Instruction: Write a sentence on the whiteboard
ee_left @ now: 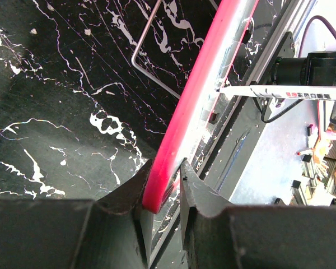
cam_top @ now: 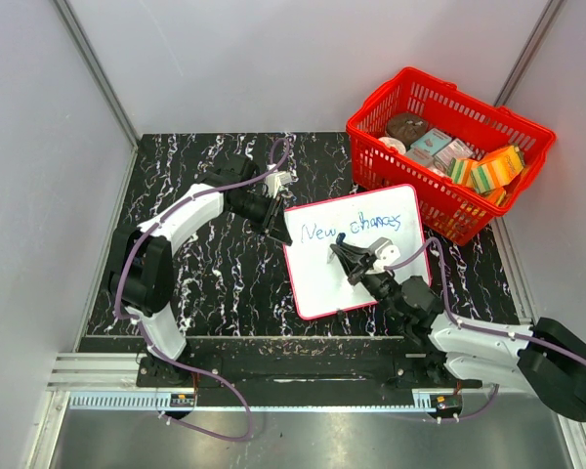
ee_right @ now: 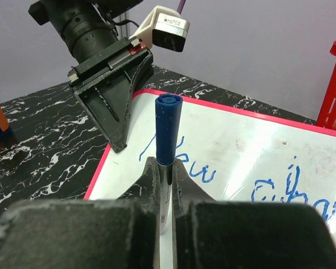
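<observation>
Marbled table (cam_top: 225,283) carries the whiteboard (cam_top: 322,283): left gripper (ee_left: 163,188) pinching its left rim, right gripper (cam_top: 349,256) clamping a marker (ee_right: 168,117) over its middle. Along its top the sentence (cam_top: 350,228) reads just "New chances"; I judge more remains.

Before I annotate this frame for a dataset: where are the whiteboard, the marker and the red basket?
whiteboard (cam_top: 317,288), top external view, bare white lower area.
marker (ee_right: 168,126), right wrist view, blue upper end.
red basket (cam_top: 371,161), top external view, near-left wall.
</observation>
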Controlling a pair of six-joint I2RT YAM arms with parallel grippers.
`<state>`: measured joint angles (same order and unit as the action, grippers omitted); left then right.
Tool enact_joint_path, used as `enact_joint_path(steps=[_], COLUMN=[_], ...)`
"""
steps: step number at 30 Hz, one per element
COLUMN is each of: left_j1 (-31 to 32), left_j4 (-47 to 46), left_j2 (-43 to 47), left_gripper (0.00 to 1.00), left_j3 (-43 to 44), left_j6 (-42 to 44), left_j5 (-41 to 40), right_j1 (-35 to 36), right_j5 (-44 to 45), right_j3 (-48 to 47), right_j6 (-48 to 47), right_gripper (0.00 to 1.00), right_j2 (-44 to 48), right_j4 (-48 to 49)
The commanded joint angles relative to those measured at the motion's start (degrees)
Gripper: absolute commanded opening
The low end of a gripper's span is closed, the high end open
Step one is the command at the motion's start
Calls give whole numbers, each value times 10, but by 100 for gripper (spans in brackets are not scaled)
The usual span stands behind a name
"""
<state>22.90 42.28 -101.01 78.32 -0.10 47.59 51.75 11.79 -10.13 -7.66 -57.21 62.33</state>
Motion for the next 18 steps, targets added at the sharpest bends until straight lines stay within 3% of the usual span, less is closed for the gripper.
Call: enact_joint_path(steps=[1, 18], left_j1=[5, 5], left_j4=[-19, -18], left_j2=[-13, -8], left_gripper=[0, 0], left_j3=[4, 5], left_j6=[46, 46], left_j5=[-86, -87], right_j1=[4, 4], right_j5=[15, -25], right_j3=[-24, -41], right_j6=[-2, 21], right_gripper=[0, 0], right_j2=[-18, -35], right_j4=[50, 3])
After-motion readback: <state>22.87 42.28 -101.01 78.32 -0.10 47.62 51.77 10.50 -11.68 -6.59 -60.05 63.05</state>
